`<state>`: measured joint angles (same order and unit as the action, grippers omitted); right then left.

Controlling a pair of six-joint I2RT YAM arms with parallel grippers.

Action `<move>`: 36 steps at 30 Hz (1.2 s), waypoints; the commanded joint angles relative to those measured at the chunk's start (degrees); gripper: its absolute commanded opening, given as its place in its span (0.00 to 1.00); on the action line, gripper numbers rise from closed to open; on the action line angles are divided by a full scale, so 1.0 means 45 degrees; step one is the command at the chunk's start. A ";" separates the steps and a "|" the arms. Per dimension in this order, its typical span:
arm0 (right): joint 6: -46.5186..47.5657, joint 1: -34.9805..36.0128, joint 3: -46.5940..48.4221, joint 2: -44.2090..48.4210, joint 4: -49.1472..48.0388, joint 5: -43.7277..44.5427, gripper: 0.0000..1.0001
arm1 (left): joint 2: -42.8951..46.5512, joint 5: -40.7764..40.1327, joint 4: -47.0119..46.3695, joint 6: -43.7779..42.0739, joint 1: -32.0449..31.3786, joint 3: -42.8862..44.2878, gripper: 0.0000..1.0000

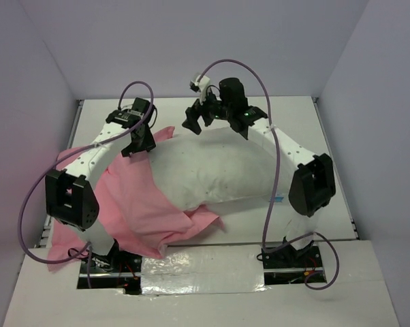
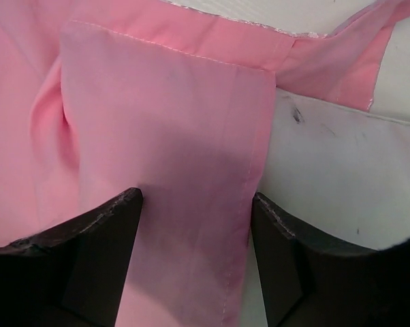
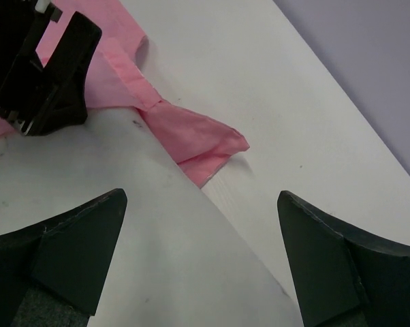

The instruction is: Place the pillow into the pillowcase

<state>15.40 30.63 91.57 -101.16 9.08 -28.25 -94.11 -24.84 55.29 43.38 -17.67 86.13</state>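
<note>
The white pillow (image 1: 212, 167) lies across the middle of the table, its left end resting on the pink pillowcase (image 1: 137, 211), which is spread and crumpled at the left. My left gripper (image 1: 138, 142) is at the pillow's far left corner. In the left wrist view it (image 2: 197, 204) is open, its jaws either side of a folded hem flap of the pillowcase (image 2: 164, 136), with the pillow (image 2: 327, 177) to the right. My right gripper (image 1: 199, 121) is open over the pillow's far edge. In the right wrist view it (image 3: 202, 197) is above the pillow (image 3: 123, 225), with a pillowcase corner (image 3: 198, 139) beyond.
The white table (image 1: 300, 129) is enclosed by pale walls at the left, back and right. The left gripper's black body (image 3: 48, 75) shows close by in the right wrist view. Purple cables loop above both arms. A silver-taped strip (image 1: 205, 266) lies between the arm bases.
</note>
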 commanded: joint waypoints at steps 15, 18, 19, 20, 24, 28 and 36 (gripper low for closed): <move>0.2958 0.0634 0.3088 -0.4121 0.6432 -0.3427 0.33 | -0.1841 0.0384 -0.0802 -0.1435 -0.0252 0.2206 0.00; 0.3025 0.0576 0.3206 -0.3577 0.6305 -0.3196 0.00 | -0.2016 0.0500 -0.0938 -0.1845 -0.0447 0.3202 0.00; 0.2927 0.0440 0.3361 -0.3342 0.6167 -0.2905 0.00 | -0.2114 0.0501 -0.0919 -0.2020 -0.0525 0.3823 0.00; 0.2752 0.0284 0.3420 -0.3088 0.5972 -0.2767 0.00 | -0.2192 0.0481 -0.0861 -0.2099 -0.0603 0.4216 0.00; 0.1893 -0.0497 0.2896 -0.1273 0.3481 -0.3252 0.00 | -0.2738 0.0596 -0.0763 -0.2373 -0.1383 0.6189 0.00; 0.1618 -0.0616 -0.0103 0.1515 0.0177 -0.3740 0.00 | -0.3013 0.0796 -0.0880 -0.2763 -0.2340 0.8063 0.00; 0.1069 -0.0148 -0.4466 0.4374 -0.1979 -0.2065 0.00 | -0.2195 0.0229 -0.1756 -0.2413 -0.3045 0.6706 0.00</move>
<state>21.45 26.92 76.18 -84.05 9.50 -40.36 -106.83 -24.47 51.90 31.53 -30.46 120.77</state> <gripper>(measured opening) 0.010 0.031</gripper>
